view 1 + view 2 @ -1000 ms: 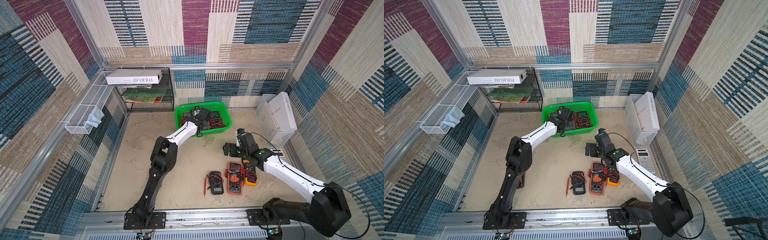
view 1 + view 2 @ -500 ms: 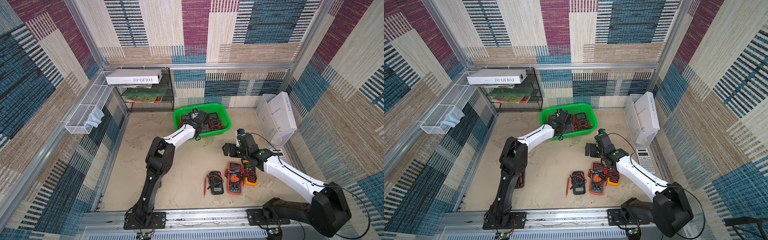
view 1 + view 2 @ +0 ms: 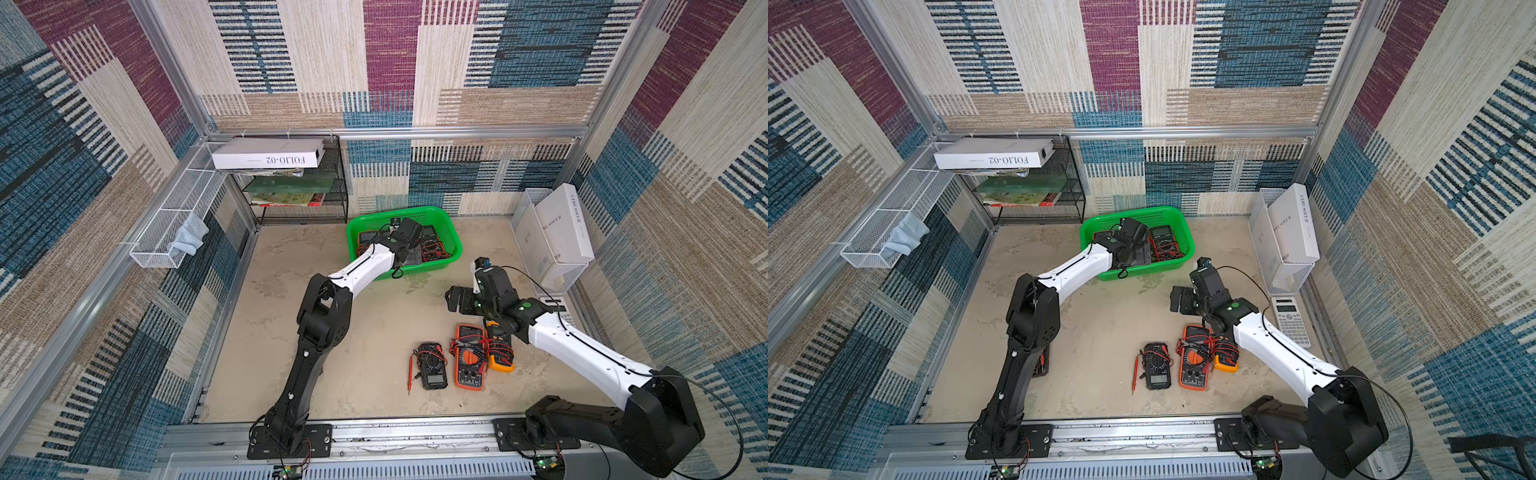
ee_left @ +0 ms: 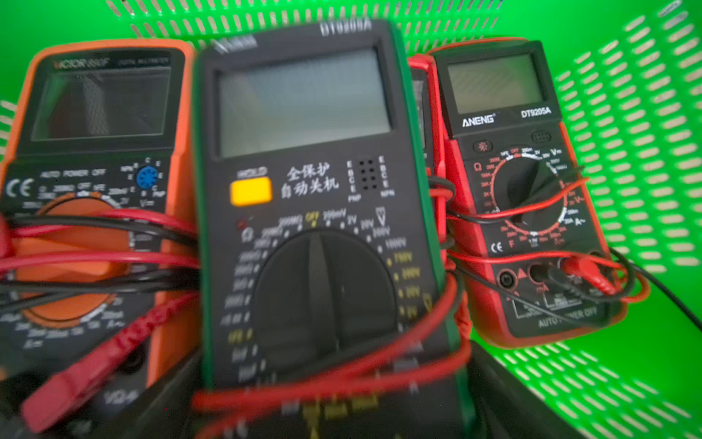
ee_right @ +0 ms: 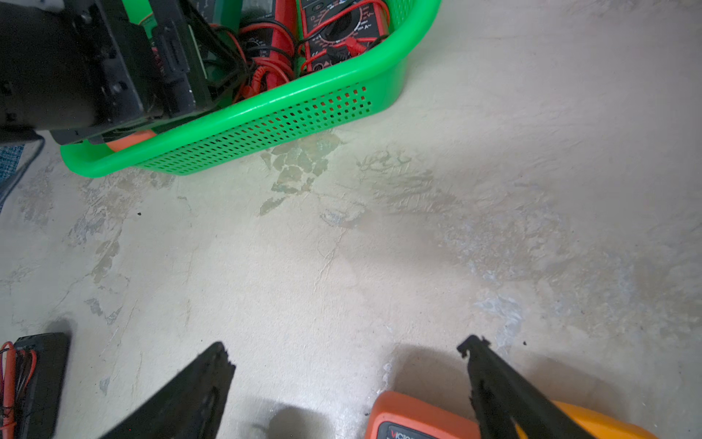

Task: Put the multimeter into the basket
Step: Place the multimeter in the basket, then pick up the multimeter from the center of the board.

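**Multimeter in the basket, left tool at its sides**

The green-edged multimeter is seen inside the green basket, its display turned toward the wrist camera. It is flanked by an orange-cased meter and a red-cased meter, and red leads are looped across it. The left tool is placed inside the basket with dark fingers at either side of that multimeter; whether they press it or stand free cannot be told. The right tool is held spread and empty over the desk, near a row of three meters.
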You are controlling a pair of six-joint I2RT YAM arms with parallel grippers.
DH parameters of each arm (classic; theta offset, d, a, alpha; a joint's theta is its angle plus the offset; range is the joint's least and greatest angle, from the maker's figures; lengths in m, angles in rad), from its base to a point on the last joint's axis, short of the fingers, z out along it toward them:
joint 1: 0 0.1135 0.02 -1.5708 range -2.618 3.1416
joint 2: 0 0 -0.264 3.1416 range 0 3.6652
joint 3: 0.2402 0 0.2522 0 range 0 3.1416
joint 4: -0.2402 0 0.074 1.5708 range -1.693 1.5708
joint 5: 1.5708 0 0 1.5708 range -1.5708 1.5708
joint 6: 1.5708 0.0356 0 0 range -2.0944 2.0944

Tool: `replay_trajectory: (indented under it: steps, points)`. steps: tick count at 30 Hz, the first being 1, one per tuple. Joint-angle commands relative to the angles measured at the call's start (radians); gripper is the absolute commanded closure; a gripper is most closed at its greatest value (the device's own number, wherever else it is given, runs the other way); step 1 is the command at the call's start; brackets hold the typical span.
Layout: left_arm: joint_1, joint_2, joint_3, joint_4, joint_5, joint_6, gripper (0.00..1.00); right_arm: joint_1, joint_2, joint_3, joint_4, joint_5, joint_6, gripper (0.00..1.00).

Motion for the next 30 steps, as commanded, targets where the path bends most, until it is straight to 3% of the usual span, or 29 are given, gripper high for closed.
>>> replay_trajectory:
  steps: [1,16,30]
  points:
    - [-0.001,-0.031,0.007,-0.039,0.005,0.025,0.00,0.002,-0.012,0.014,-0.016,0.003,-0.002,0.00]
    - [-0.025,-0.232,-0.078,-0.037,0.054,0.066,0.00,0.034,-0.095,-0.028,-0.088,0.024,0.035,0.00]
    - [-0.099,-0.655,-0.695,0.164,0.203,-0.042,0.00,0.191,-0.264,-0.158,-0.260,0.148,0.226,0.01]
